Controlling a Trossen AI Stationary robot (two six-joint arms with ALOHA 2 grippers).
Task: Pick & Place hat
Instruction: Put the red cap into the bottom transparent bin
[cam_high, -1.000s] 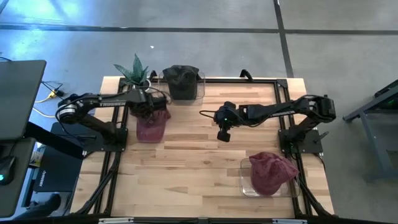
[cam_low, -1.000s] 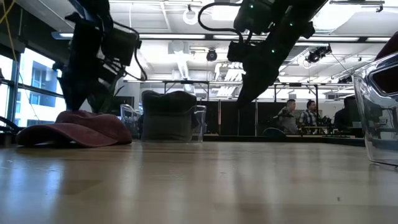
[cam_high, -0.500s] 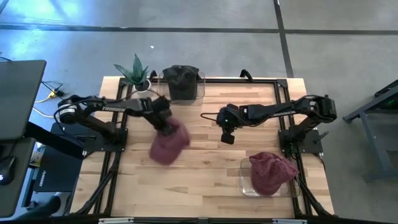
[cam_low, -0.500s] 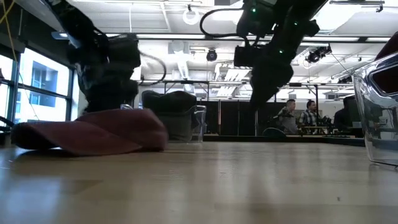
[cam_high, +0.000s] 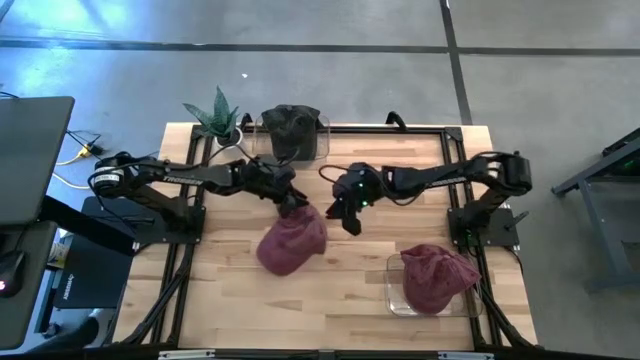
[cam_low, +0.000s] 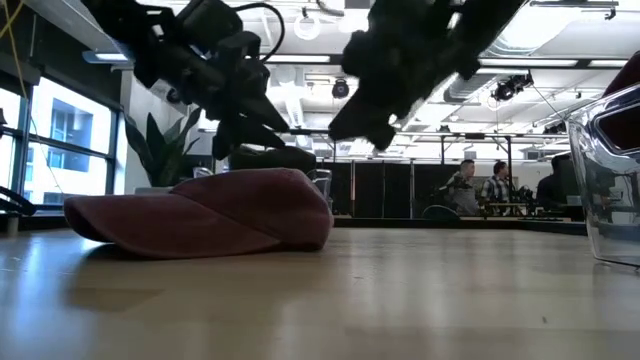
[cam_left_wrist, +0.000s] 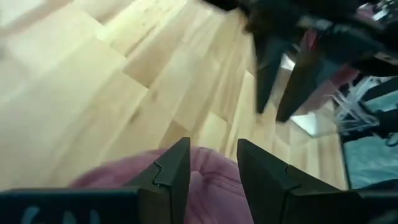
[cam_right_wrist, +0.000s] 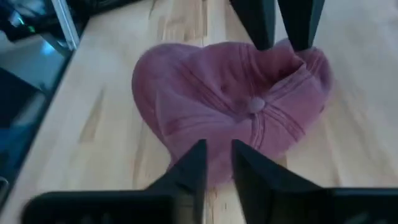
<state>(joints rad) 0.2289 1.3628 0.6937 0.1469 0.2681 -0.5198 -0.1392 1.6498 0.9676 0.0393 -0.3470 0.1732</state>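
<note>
Hat, maroon, lies mid-surface, its twelve-o'clock edge beneath the parted fingers of the left gripper, whose arm stretches low from nine o'clock. The right gripper, fingers narrowly parted and empty, hangs tilted toward the hat's three-o'clock side.

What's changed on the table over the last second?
The left end effector dragged the red hat from near the plant to the table's middle. The right end effector swung toward it. The hat in the clear bin stayed put.
</note>
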